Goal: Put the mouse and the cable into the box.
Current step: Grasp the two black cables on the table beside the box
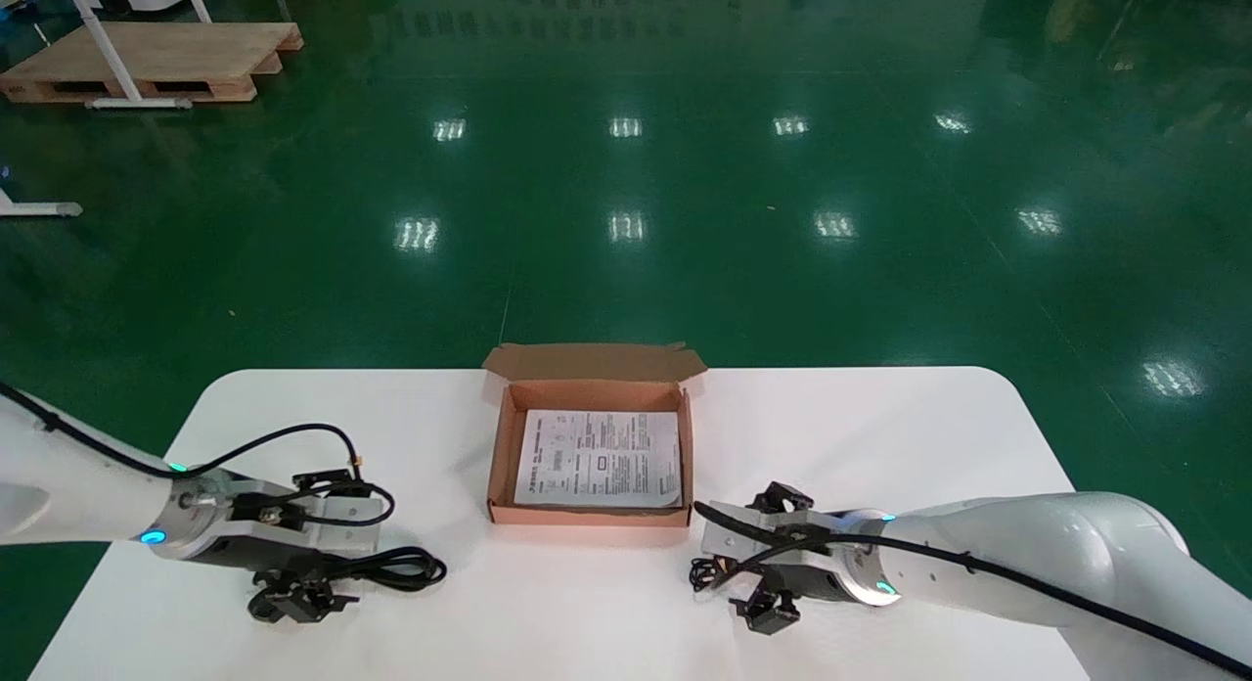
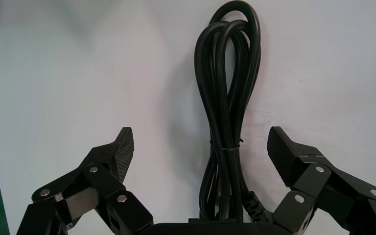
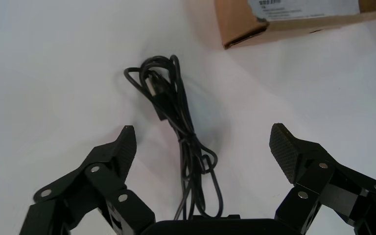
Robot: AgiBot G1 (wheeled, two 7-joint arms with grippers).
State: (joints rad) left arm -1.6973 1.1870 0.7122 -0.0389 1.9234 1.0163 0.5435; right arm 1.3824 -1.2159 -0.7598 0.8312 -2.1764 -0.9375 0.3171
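Left pincer (image 2: 199, 136), lower left, and right pincer (image 3: 201, 128), lower right, gape over cable (image 2: 225, 156) and thin cord (image 3: 162, 105); I fear loops slipping free.

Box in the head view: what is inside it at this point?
Only a printed sheet lies flat on the floor of the open box. Anything under the sheet is covered and cannot be seen.

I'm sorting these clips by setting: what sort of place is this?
Likely a factory or warehouse hall: a glossy green floor reflecting ceiling lights, a wooden pallet and a white work table.
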